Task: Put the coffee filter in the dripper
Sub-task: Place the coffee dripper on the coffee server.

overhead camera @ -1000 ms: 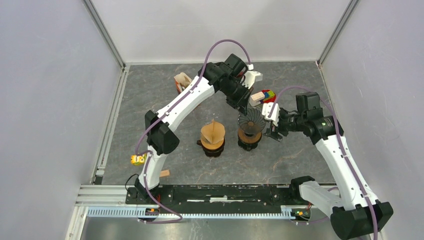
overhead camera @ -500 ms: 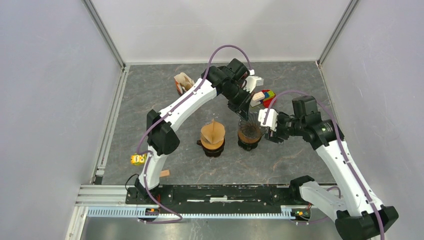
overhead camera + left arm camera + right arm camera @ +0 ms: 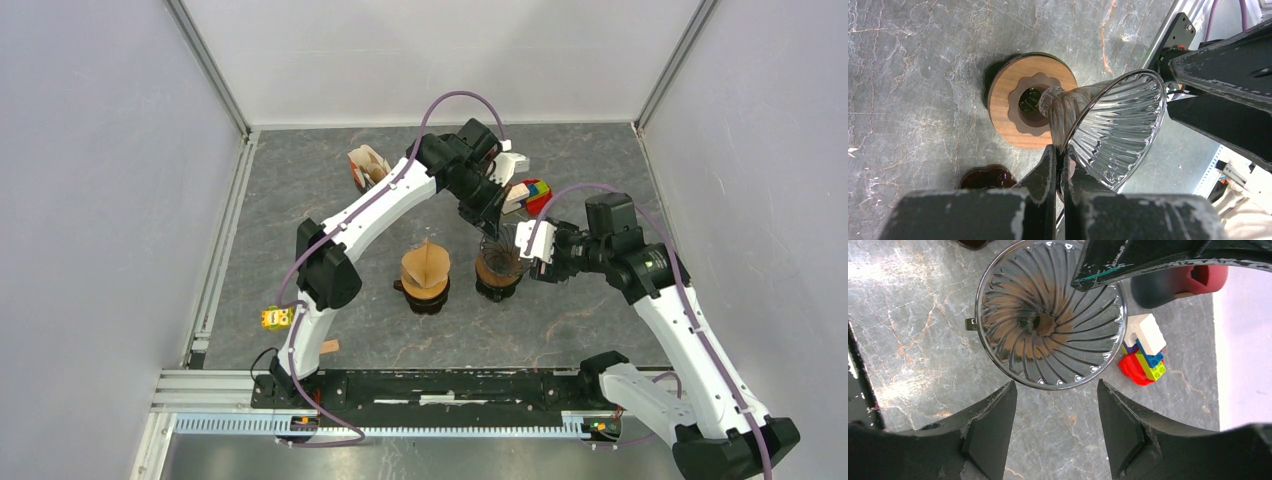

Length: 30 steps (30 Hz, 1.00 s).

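Coffee filter (image 3: 426,263) — a tan paper cone, upright on a dark base (image 3: 427,300), left of centre. Neither of your grippers touches it. Just to its right, your left gripper (image 3: 1059,157) is pinched tight on the rim of the glass dripper (image 3: 1118,125), which leans over its wooden ring base (image 3: 1013,95). The filter stands near that hand but clear of it. Your right gripper (image 3: 1055,390) gapes wide and holds nothing — the dripper's rim lies just ahead of its fingertips. Lego bricks (image 3: 1144,354) sit just behind the dripper.
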Available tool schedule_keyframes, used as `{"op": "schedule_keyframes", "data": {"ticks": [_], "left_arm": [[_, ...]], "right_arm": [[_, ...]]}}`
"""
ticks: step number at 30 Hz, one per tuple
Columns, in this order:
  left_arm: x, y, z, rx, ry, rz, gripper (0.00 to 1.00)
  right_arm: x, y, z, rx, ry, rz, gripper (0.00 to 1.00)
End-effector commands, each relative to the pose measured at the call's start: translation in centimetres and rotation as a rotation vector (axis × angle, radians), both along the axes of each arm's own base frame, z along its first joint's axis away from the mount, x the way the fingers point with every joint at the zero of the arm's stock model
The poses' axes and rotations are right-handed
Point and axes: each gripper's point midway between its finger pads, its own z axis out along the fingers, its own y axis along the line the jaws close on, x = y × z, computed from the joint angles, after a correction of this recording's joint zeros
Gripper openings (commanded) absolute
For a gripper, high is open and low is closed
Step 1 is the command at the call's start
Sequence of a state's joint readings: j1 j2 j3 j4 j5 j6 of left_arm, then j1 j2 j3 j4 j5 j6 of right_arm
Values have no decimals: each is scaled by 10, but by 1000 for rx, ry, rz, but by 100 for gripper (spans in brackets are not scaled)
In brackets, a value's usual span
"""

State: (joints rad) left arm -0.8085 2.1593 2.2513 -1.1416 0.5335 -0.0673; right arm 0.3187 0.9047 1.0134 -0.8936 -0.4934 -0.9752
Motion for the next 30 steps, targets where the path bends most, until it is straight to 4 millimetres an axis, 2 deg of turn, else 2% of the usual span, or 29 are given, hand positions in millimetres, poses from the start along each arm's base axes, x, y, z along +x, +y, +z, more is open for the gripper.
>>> {"op": "schedule_keyframes", "data": {"ticks": [1,9,15,24,30], "left_arm": [[2,-8,7,-42,10,19,2],[5,-2,-5,-9,29,38,2],[7,-1,-10,-8,50,45,2],[10,0,-17,-9,95,54,2],[6,-1,-23,-7,124,48,2]], "right_arm": [[-5,9,10,9,13,78,65],[-15,28,11,6,50,160,63],[-23,40,-14,-56,98,199,63],[-31,43,-47,-120,154,224,62],[-23,38,-67,-174,154,182,60]]}}
